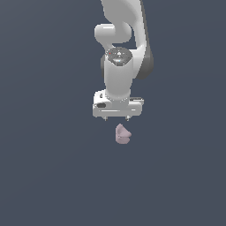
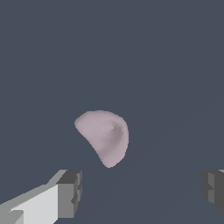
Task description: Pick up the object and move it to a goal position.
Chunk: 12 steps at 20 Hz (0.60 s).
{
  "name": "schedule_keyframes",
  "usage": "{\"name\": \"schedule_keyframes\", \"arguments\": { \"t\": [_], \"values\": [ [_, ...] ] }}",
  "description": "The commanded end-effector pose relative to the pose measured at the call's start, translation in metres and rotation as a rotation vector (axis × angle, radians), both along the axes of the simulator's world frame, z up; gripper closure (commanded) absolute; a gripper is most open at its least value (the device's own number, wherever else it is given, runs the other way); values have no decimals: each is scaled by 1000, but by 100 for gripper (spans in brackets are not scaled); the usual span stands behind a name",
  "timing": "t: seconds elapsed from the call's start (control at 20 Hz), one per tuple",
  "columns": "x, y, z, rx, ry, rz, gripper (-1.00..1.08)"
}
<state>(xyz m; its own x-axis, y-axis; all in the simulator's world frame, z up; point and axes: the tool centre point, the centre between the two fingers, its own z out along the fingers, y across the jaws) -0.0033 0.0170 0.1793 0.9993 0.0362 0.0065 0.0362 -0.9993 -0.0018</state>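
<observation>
The object [image 1: 122, 133] is a small pale pink-mauve lump with rounded lobes, lying on the dark grey floor. It sits just below my white gripper [image 1: 117, 118] in the exterior view, a little toward that view's right. In the wrist view the object [image 2: 105, 136] lies ahead of the gap between the two fingers, nearer the white finger with the grey pad [image 2: 70, 192] than the other pad [image 2: 214, 189]. The jaws stand wide apart and hold nothing. The gripper does not touch the object.
The white arm [image 1: 123, 48] rises above the gripper toward the top of the exterior view. The dark grey floor [image 1: 44, 176] surrounds the object on all sides; no other objects show.
</observation>
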Motion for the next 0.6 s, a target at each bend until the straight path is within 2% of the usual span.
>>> {"name": "schedule_keyframes", "arguments": {
  "t": [0.0, 0.55],
  "values": [
    [0, 0, 0, 0, 0, 0, -92],
    [-7, -15, -11, 6, 29, -65, -92]
  ]
}}
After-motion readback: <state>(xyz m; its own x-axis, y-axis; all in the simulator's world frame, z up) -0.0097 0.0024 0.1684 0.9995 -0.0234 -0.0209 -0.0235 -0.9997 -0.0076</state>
